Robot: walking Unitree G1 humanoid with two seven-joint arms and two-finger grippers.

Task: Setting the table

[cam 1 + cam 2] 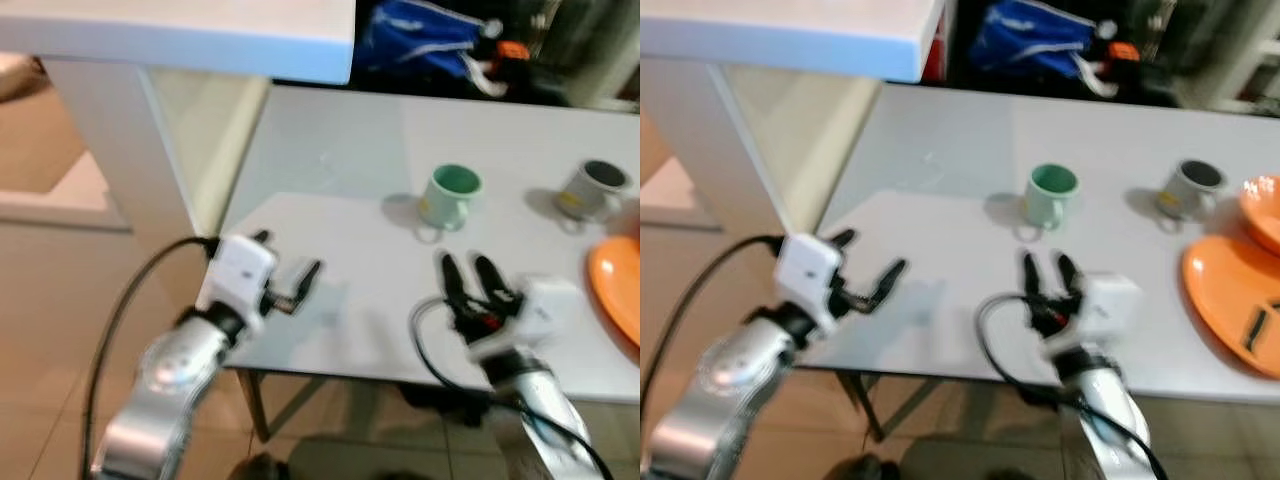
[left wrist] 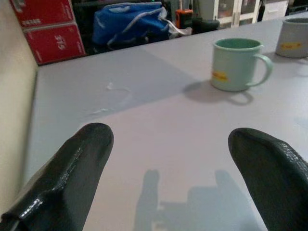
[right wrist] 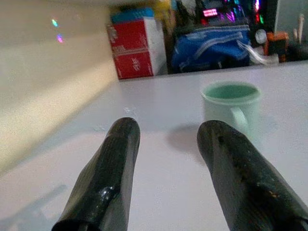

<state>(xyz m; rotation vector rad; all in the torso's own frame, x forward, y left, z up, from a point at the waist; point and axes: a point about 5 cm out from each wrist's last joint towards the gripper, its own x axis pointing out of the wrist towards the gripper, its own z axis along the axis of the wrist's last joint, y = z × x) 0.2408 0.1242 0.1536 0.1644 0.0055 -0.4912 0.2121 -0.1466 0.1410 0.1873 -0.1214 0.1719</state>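
Note:
A pale green mug (image 1: 452,195) stands upright near the middle of the white table (image 1: 330,150), handle toward me. A grey mug (image 1: 595,188) stands further right. At the right edge lies an orange plate (image 1: 1230,295) with a small dark thing (image 1: 1258,325) on it, and an orange bowl (image 1: 1265,205) sits behind it. My left gripper (image 1: 288,256) hovers open over the table's near left corner, holding nothing. Open and empty, my right gripper (image 1: 466,268) hangs over the table's front, pointing at the green mug (image 3: 232,106) a short way ahead.
A white counter slab (image 1: 200,35) overhangs the far left, with a cream wall below it. A blue bag (image 1: 420,45) and red boxes (image 2: 45,29) sit behind the table. Tiled floor (image 1: 50,300) lies to the left, below the table's front edge.

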